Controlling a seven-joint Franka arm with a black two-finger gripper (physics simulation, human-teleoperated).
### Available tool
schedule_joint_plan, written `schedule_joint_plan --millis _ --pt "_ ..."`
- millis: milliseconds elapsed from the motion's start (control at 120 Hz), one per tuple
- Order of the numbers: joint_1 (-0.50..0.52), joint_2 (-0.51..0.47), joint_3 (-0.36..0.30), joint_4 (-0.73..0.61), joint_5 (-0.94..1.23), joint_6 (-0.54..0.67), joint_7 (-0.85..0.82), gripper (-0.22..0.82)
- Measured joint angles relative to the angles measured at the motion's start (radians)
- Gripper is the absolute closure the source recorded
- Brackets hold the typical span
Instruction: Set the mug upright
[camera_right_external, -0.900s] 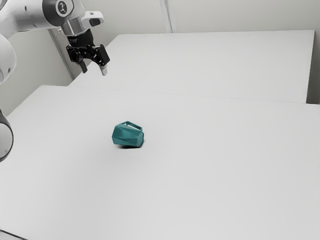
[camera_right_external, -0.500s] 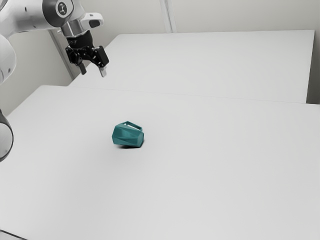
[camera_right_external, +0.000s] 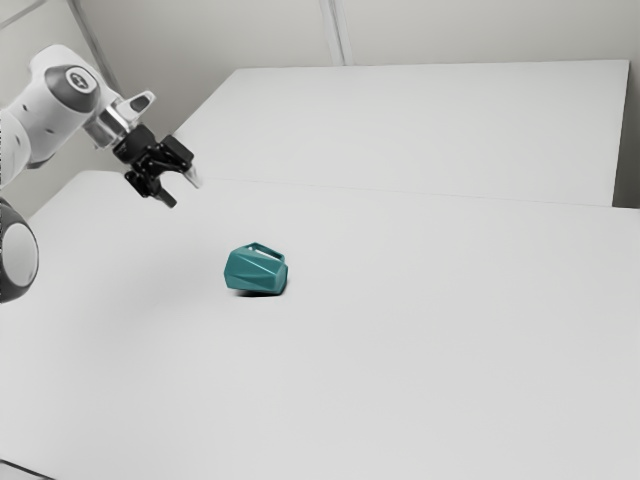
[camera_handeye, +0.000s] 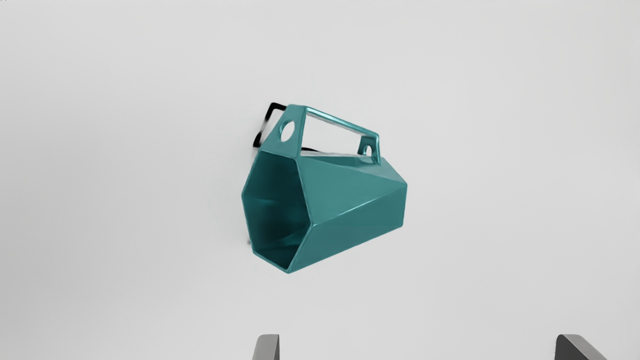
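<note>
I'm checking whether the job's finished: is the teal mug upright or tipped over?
Tipped over: the mug lies on its side on the table, its open mouth facing sideways.

White, rounded arm shell (camera_right_external: 45, 125); dark grey joint band (camera_right_external: 58, 92) bearing a round emblem (camera_right_external: 80, 80); silver metallic wrist collar (camera_right_external: 112, 122). Black, angular two-finger gripper (camera_right_external: 184, 191); grey, flat-faced fingertips (camera_handeye: 267, 348).
</note>
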Motion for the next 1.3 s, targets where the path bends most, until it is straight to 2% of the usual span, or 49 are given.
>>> schedule_joint_plan --millis 83,200,433,817,1233,1267,1300 --pt "0.006 0.045 0.001 -0.022 -0.067 0.03 0.06 0.0" --pt "0.006 0.068 0.001 -0.085 -0.112 0.074 0.135 0.0" --pt "0.01 0.13 0.0 -0.13 -0.171 0.117 0.263 0.0" --pt "0.002 0.136 -0.02 -0.213 -0.277 0.124 0.423 0.0" --pt "-0.003 0.139 -0.037 -0.259 -0.399 0.134 0.51 0.0" --pt "-0.003 0.138 -0.037 -0.261 -0.405 0.134 0.515 0.02" --pt "-0.003 0.138 -0.037 -0.261 -0.409 0.134 0.519 0.08"
